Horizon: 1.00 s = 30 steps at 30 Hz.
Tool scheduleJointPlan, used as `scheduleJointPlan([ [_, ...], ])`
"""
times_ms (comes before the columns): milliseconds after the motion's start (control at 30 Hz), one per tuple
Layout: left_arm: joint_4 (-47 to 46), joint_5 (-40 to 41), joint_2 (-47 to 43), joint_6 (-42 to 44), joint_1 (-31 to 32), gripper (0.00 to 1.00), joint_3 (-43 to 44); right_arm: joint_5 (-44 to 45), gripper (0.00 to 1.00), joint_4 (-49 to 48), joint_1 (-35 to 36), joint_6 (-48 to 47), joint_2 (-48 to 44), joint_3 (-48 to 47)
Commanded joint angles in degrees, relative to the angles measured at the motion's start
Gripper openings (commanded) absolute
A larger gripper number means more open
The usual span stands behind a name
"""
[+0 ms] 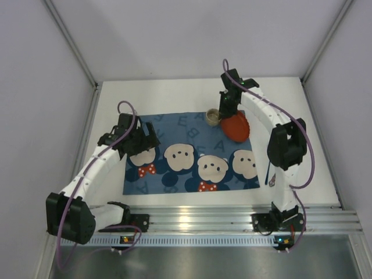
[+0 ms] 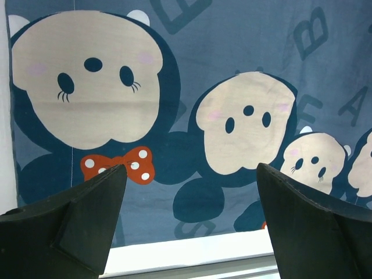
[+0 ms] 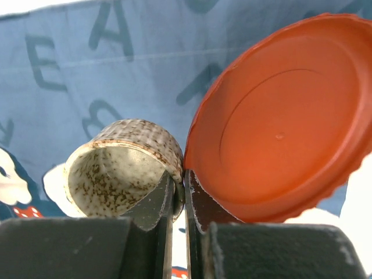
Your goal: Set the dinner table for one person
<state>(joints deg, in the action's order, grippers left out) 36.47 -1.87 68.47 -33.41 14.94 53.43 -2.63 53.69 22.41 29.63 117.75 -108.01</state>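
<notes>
A speckled beige cup (image 1: 213, 117) (image 3: 116, 168) is held in the air over the far edge of the blue mouse-print placemat (image 1: 192, 157). An orange plate (image 1: 235, 127) (image 3: 285, 116) is held up right beside it. My right gripper (image 1: 218, 114) (image 3: 185, 177) is shut on the rims of both cup and plate, with one finger inside the cup and the other against the plate. My left gripper (image 1: 142, 142) (image 2: 192, 174) hangs open over the placemat's (image 2: 186, 52) left part with nothing between its fingers. The white dinner table (image 1: 174, 96) (image 2: 192, 250) lies under everything.
A thin dark utensil-like object (image 1: 269, 173) lies on the table to the right of the placemat, by the right arm. Enclosure walls stand on three sides. An aluminium rail (image 1: 197, 215) runs along the near edge.
</notes>
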Motion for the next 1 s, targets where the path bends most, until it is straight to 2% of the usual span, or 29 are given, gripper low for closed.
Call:
scheduleJointPlan([
  [0,0.1,0.8,-2.5,-1.2,0.1,0.98,-1.0,5.7,0.0,1.8,2.9,-1.2,-6.5,-1.8],
  [167,0.4,0.6,-3.2,-1.5,0.1,0.98,-1.2,-3.7,0.0,-1.6,3.6,-1.7,-5.2,-0.9],
  [333,1.8,1.3,-4.0,-1.0,0.2,0.99,-1.1,-10.5,0.0,-3.2,8.9,0.4,-6.9,0.4],
  [500,3.2,4.8,-5.2,-1.2,0.2,0.99,-1.0,-16.9,0.0,-8.5,14.8,2.9,-8.4,7.5],
  [600,4.5,7.3,-5.5,-1.0,0.2,0.99,-0.4,-20.8,0.0,-14.9,17.8,5.4,-6.9,12.0],
  [733,5.5,8.6,-5.3,-1.0,0.1,0.99,0.0,-22.8,0.0,-20.0,19.9,6.5,-2.4,15.6],
  [967,6.2,8.5,-6.0,-1.4,0.1,0.99,-0.9,-23.5,0.0,-22.0,20.5,4.2,3.5,14.2],
])
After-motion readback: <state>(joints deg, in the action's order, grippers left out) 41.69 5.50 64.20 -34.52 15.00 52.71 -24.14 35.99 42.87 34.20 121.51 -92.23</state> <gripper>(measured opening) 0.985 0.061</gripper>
